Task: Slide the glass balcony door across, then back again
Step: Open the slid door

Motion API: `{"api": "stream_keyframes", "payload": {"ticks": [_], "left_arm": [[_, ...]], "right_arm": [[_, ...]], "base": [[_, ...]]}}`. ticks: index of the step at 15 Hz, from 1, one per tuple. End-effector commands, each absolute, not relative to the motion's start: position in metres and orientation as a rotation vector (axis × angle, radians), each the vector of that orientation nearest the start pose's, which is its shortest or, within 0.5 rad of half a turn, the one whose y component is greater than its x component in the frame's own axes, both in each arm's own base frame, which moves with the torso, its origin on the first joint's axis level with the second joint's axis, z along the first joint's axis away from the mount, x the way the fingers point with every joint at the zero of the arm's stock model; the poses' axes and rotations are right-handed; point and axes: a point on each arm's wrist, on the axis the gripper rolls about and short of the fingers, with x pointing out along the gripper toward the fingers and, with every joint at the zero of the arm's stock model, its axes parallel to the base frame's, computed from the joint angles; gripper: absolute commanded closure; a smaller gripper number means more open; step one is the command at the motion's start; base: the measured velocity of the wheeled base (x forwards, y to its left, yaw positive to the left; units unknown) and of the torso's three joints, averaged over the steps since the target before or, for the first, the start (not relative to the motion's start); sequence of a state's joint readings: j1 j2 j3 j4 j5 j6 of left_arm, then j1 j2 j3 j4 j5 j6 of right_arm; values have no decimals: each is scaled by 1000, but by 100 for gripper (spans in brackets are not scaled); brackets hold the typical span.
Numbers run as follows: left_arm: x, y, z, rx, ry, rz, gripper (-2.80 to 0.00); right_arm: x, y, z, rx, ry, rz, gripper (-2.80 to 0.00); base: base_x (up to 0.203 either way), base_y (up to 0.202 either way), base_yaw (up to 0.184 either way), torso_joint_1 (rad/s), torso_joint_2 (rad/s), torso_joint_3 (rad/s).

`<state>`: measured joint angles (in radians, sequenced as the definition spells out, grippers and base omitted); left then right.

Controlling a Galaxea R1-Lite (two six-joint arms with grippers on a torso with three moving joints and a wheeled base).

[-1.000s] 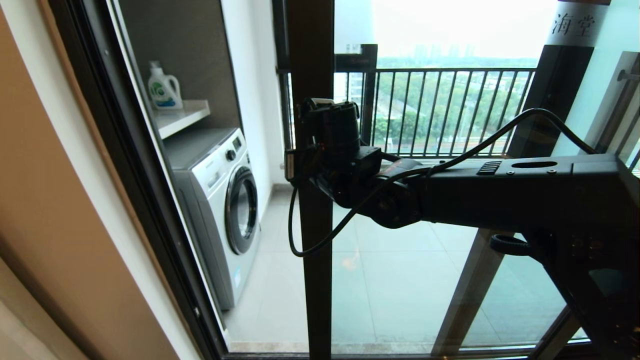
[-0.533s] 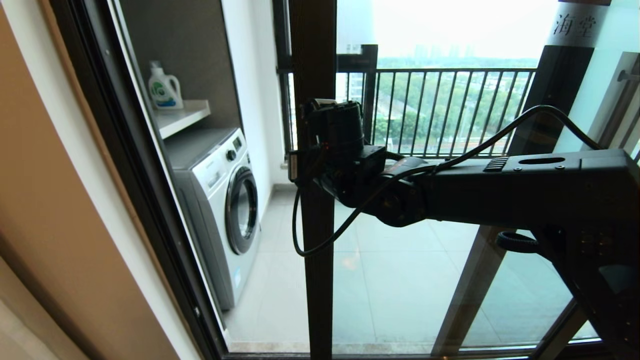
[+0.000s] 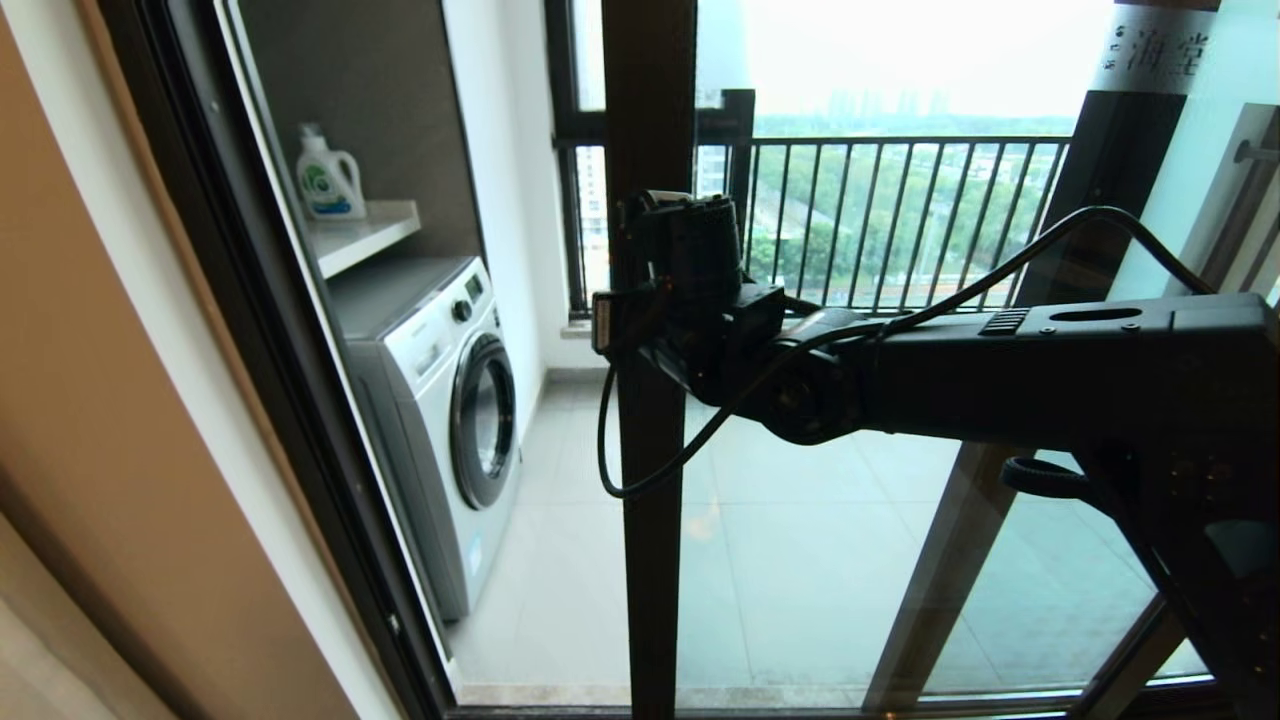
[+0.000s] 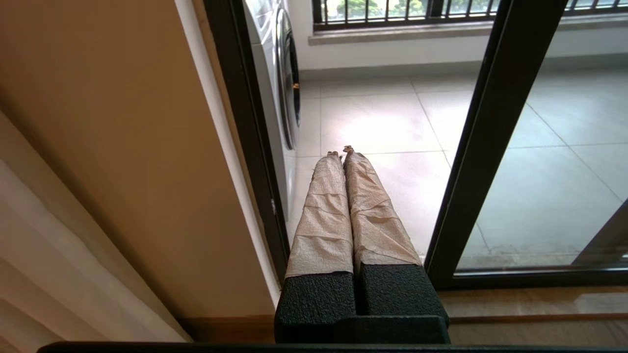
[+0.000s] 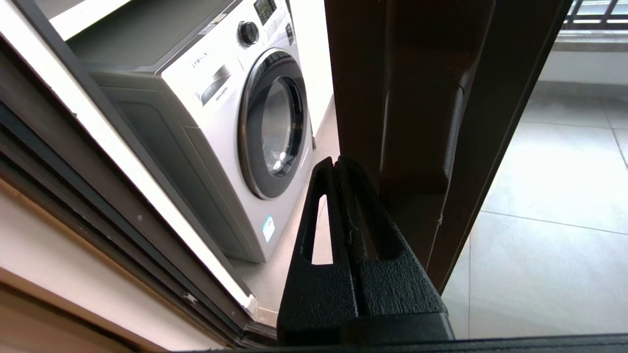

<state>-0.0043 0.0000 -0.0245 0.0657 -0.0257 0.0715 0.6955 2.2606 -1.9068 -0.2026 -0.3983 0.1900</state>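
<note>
At the doorway's middle, the glass balcony door (image 3: 650, 450) is standing partly slid across, its dark upright frame edge leaving a gap toward the washing machine (image 3: 445, 420). Right gripper (image 5: 338, 169) is pressing beside that frame edge, fingers closed together, gripping nothing. Left gripper (image 4: 342, 153) is hanging low near the threshold, taped fingers (image 4: 324, 211) pinched together, empty, apart from the door.

pale tiled balcony floor (image 3: 800, 560) carries a white washing machine (image 3: 450, 420).
</note>
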Motion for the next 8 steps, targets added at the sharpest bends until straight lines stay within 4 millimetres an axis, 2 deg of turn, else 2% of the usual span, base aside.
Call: {"api": "stream_keyframes", "payload": {"ticks": [1, 4, 8], "left_arm": [[-25, -1, 76, 72, 42, -31, 0], [-25, 0, 76, 72, 42, -32, 0], [-25, 0, 76, 72, 42, -31, 0]], "right_arm": [[370, 307, 229, 113, 150, 303, 0], [357, 327, 233, 106, 130, 358, 0], [361, 331, 224, 86, 130, 364, 0]], "base": [[0, 0, 0, 0, 0, 0], [0, 0, 0, 0, 0, 0], [0, 0, 0, 0, 0, 0]]}}
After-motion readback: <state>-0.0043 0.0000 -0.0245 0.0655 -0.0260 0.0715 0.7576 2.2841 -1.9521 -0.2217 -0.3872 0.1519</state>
